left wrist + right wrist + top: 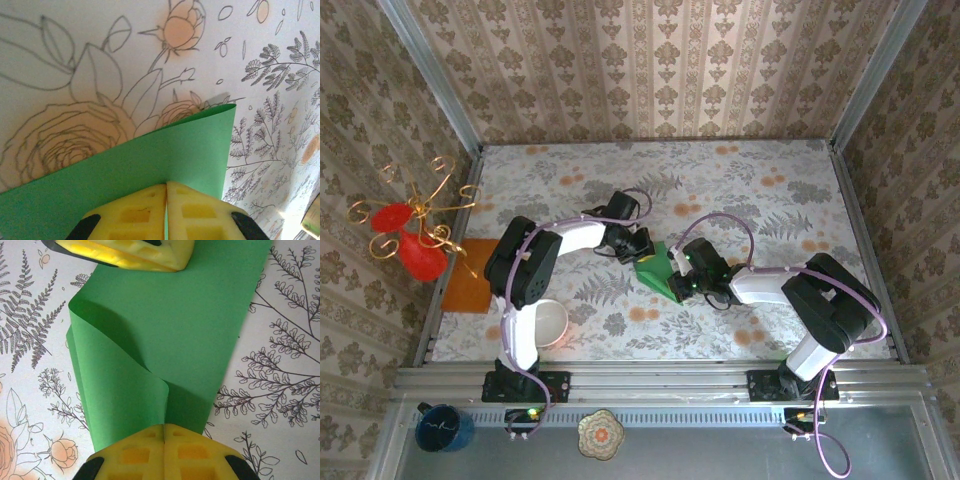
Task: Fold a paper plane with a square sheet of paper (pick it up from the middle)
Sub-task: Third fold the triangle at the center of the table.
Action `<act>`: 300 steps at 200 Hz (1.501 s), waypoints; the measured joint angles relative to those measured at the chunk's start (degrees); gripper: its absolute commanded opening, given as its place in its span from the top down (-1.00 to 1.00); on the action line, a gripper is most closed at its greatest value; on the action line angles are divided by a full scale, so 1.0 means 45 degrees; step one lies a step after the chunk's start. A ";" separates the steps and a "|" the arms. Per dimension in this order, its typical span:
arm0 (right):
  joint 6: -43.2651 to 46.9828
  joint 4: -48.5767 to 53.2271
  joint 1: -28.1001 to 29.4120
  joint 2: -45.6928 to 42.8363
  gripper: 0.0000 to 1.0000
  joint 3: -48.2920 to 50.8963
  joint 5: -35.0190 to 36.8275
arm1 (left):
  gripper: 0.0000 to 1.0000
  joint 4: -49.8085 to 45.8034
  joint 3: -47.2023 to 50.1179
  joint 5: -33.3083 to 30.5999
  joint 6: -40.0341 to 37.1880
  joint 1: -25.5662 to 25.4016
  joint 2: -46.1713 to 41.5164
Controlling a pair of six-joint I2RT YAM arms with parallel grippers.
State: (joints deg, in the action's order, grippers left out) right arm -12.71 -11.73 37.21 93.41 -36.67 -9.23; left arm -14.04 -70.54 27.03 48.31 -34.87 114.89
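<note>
Top view: sheet (655, 275) is mid-surface (770, 190), lying on the table between both grippers. Left gripper (638, 244) is at its 11 o'clock, right gripper (682, 272) at its 3 o'clock.

Left wrist: left gripper is pressed together at 6 o'clock, over the sheet's face. Green runs from 8 o'clock up to a free corner at 2 o'clock; the corner looks lifted.

Right wrist: right gripper is pressed together at 6 o'clock, pinching a doubled-over part. A loose curl bulges toward 9 o'clock, with no crease. Left gripper is over the sheet near 12 o'clock.

Read: first fold in hand, looks like the centre fold. Next move needs the edges lined up and the curl pressed into a sharp crease. Uneven pull would skew it.
</note>
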 measured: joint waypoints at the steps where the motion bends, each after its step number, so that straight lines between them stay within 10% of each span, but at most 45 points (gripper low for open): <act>1: -0.0010 0.0000 0.0000 0.0000 1.00 0.0000 0.0000 | 0.79 -0.0024 -0.0029 0.0000 -0.0005 -0.0005 0.0024; 162: -0.1379 0.0291 0.0000 0.0418 1.00 -0.0573 -0.0049 | 0.61 -0.0724 0.1195 -0.1501 0.0350 -0.0442 -0.2565; 300: -0.1671 0.0301 -0.0024 0.0437 1.00 -0.0583 -0.0131 | 0.85 0.0359 0.2385 -0.1821 0.2871 -0.1865 -0.2633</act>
State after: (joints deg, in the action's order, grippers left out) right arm -20.23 -10.37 37.10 95.37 -39.29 -9.82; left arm -12.43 -59.81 18.83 61.23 -43.27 103.04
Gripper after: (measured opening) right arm 0.063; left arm 0.078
